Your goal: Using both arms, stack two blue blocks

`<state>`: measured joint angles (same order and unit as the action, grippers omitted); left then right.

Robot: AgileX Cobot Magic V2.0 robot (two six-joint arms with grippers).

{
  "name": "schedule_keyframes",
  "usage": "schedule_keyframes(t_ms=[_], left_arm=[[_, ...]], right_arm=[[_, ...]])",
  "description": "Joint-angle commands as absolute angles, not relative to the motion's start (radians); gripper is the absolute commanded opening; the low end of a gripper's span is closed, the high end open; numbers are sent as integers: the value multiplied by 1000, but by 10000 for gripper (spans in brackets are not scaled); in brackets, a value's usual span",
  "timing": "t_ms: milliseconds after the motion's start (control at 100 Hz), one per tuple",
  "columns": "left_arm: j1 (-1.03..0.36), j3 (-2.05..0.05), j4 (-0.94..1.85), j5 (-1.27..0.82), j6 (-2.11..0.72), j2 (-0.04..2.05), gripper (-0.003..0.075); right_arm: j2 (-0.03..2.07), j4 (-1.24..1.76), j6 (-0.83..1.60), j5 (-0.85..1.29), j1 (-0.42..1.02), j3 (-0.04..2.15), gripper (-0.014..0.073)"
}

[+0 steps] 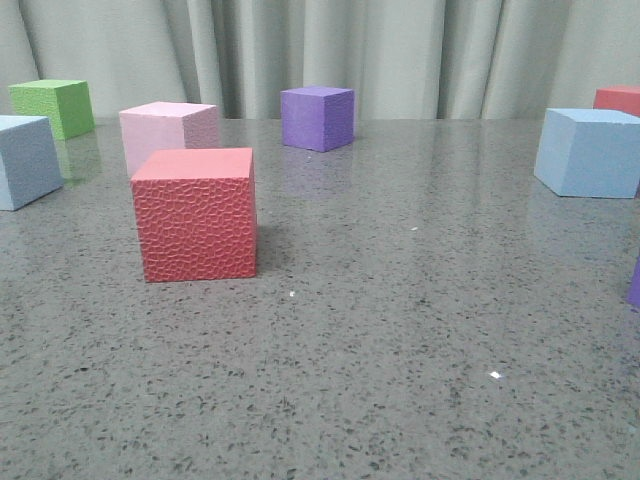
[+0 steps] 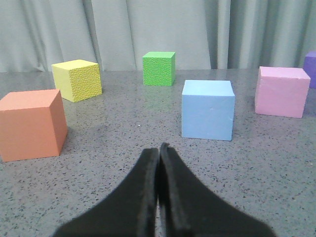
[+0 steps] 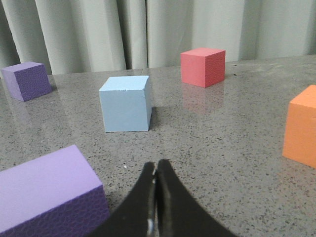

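Note:
One pale blue block [image 1: 26, 160] stands at the left edge of the front view and shows ahead of my left gripper [image 2: 159, 148] in the left wrist view [image 2: 207, 109]. The other blue block [image 1: 590, 152] stands at the far right and shows ahead of my right gripper [image 3: 157, 165] in the right wrist view [image 3: 126, 103]. Both grippers are shut and empty, each well short of its block. Neither gripper shows in the front view.
A red cube [image 1: 195, 213] stands left of centre with a pink cube [image 1: 168, 133] behind it. A green cube [image 1: 52, 106], a purple cube [image 1: 317, 117] and another red cube [image 1: 618, 99] stand at the back. A large purple cube [image 3: 47, 197] lies beside my right gripper. Orange [image 2: 30, 123] and yellow [image 2: 77, 79] cubes stand by the left one.

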<state>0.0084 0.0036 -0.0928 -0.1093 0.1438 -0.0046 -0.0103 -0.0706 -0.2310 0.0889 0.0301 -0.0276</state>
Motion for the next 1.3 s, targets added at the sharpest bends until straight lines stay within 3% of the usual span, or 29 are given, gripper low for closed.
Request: schedule_keyframes(t_ms=[0, 870, 1290], left_arm=[[10, 28, -93, -21, 141, -41, -19], [10, 16, -93, -21, 141, -39, -19], [10, -270, -86, -153, 141, 142, -20]], right_arm=[[-29, -71, -224, 8, 26, -28, -69], [-29, -71, -224, -10, 26, -24, -69], [74, -71, -224, 212, 29, 219, -60]])
